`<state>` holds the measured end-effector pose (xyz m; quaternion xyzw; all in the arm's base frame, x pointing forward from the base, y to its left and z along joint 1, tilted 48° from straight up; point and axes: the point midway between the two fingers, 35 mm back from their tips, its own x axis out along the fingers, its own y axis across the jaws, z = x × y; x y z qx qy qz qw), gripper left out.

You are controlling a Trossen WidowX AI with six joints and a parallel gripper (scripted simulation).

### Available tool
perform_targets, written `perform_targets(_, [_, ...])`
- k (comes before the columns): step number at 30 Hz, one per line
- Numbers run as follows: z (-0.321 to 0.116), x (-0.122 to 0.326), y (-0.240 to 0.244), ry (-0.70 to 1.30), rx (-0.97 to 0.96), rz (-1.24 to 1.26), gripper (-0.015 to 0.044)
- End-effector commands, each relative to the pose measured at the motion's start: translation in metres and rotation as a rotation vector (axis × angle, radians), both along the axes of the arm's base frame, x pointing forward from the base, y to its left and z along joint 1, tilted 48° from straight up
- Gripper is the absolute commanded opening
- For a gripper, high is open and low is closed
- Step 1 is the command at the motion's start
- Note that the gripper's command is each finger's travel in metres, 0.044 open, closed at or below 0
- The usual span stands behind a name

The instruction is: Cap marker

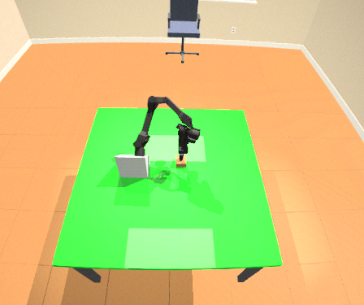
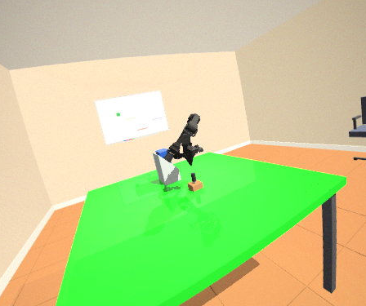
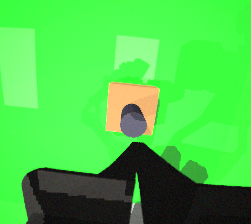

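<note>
- In the top view the gripper (image 1: 180, 154) points straight down over the holder block (image 1: 180, 162) and covers most of what stands in it; the marker itself cannot be picked out there.
- In the exterior view a short dark stub, the marker (image 2: 193, 178), rises from the holder block (image 2: 196, 185) on the green table (image 2: 265, 192). The gripper (image 2: 191, 163) hangs just above it, apart from it as far as this small view shows.
- The wrist view looks down the marker's length: its round grey top (image 3: 133, 124) and part of its dark side show, over the orange holder block (image 3: 147, 97). The long axis is upright, pointing up toward the camera.
- That round top is probably the cap seated on the marker, but end-on the join cannot be seen.
- The gripper (image 3: 136, 150) fingers are pressed together to a point with nothing between them, their tip just beside the round top in the picture.
</note>
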<state>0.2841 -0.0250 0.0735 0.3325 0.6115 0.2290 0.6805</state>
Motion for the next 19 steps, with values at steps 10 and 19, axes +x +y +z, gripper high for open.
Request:
perform_targets(10, [0.0277, -0.0073, -0.0286, -0.007, -0.004, 0.0, 0.0079])
perform_targets(19, [0.0277, -0.0073, -0.0286, -0.007, -0.004, 0.0, 0.0315])
